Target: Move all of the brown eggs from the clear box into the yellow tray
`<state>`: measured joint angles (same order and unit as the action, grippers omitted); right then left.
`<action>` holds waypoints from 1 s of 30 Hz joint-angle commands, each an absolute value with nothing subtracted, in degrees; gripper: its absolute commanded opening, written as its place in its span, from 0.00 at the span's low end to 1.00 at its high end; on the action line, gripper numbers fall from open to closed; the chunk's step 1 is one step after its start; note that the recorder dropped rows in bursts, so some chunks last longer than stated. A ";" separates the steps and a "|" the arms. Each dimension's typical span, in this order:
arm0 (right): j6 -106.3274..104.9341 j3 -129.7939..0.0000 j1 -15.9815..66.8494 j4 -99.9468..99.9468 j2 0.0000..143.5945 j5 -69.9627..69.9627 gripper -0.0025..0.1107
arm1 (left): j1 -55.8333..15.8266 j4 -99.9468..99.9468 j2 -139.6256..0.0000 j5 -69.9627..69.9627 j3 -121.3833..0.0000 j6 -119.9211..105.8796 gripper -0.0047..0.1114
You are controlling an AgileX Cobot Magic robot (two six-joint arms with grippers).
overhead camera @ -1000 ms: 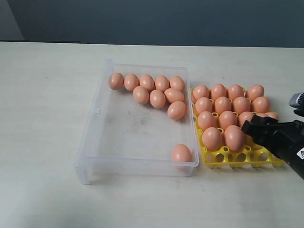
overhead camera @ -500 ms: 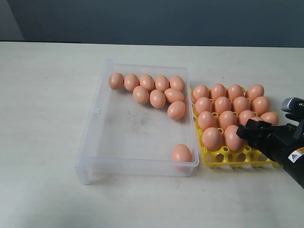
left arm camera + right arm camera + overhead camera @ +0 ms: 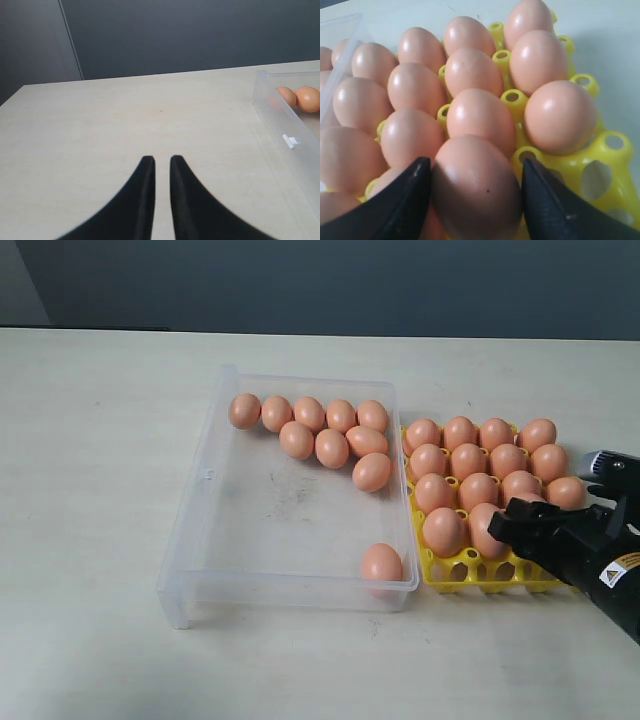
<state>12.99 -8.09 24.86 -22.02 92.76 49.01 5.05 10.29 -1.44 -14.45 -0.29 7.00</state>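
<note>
At the tray's near row, the right gripper is clamped on one egg, a finger on each side. The egg is low over a cup beside the seated ones. Probably mid-placement, gripped by its sides so it settles upright. Box, just left of the tray, holds ten eggs: nine bunched at the far wall, one alone in the near right corner. Left gripper sits over bare table beside the box, fingers nearly together, empty, likely parked clear.
</note>
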 commanded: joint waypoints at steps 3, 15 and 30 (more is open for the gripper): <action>13.02 -7.87 24.64 -22.55 92.91 49.28 0.51 | 5.02 10.16 -1.50 -13.74 0.00 7.05 0.15; 10.15 -7.87 24.64 -24.94 91.55 51.89 0.57 | 5.02 10.16 -1.50 -13.74 0.00 7.05 0.15; -12.19 -15.87 24.64 -41.57 76.51 28.76 0.16 | 5.02 10.16 -1.50 -13.74 0.00 7.05 0.15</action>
